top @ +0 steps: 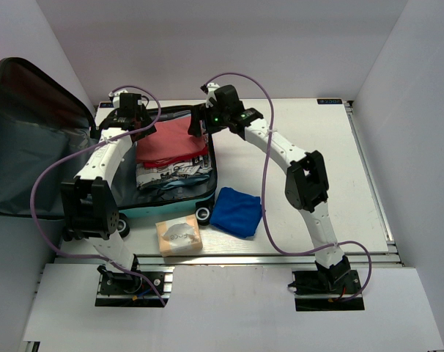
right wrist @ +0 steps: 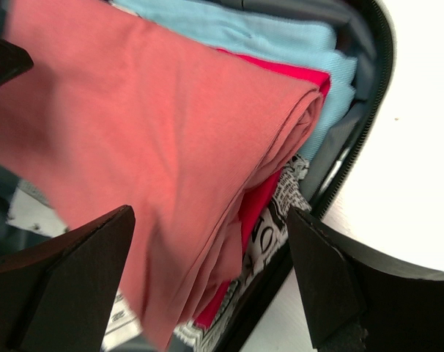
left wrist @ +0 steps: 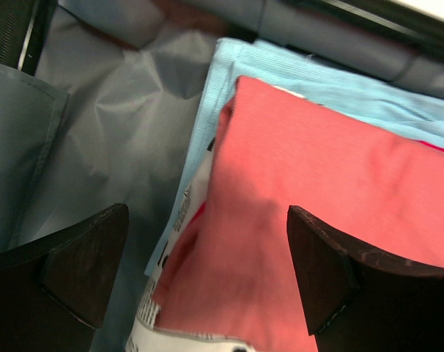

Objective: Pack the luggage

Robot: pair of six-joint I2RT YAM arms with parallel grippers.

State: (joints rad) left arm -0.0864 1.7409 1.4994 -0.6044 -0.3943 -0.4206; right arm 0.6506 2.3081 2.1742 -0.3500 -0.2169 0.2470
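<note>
Left wrist view: your left gripper (left wrist: 207, 271) is hovering over a folded coral garment (left wrist: 317, 183), its dark fingers (left wrist: 83, 268) standing wide apart and gripping nothing. A light blue garment (left wrist: 339, 92) is peeking out from under the coral one toward 12 o'clock. At 9 o'clock the grey lining of the luggage (left wrist: 97, 161) is showing.

On the right wrist view, your right gripper (right wrist: 211, 275) is likewise spreading its fingers (right wrist: 332, 286) wide and empty above the same coral garment. A bright red layer (right wrist: 310, 77) and a black-and-white printed fabric (right wrist: 269, 220) are poking out beneath the fold toward 4 o'clock. The case's black zip rim (right wrist: 383, 73) is curving past at 2 o'clock, and the white table (right wrist: 420, 183) is filling 3 o'clock.

From the top external camera, the luggage is lying open at 10 o'clock on the table. Its lid (top: 31, 132) is leaning back toward 9 o'clock and its wheels (top: 204, 214) are facing 6 o'clock. Both of your grippers are hanging over the far end of the clothes stacked inside it. A blue cloth (top: 237, 211) is lying on the table just beside the wheels, at 4 o'clock from the case. A peach-coloured packet (top: 179, 236) is sitting at the case's 6 o'clock, near the table's front edge.
</note>
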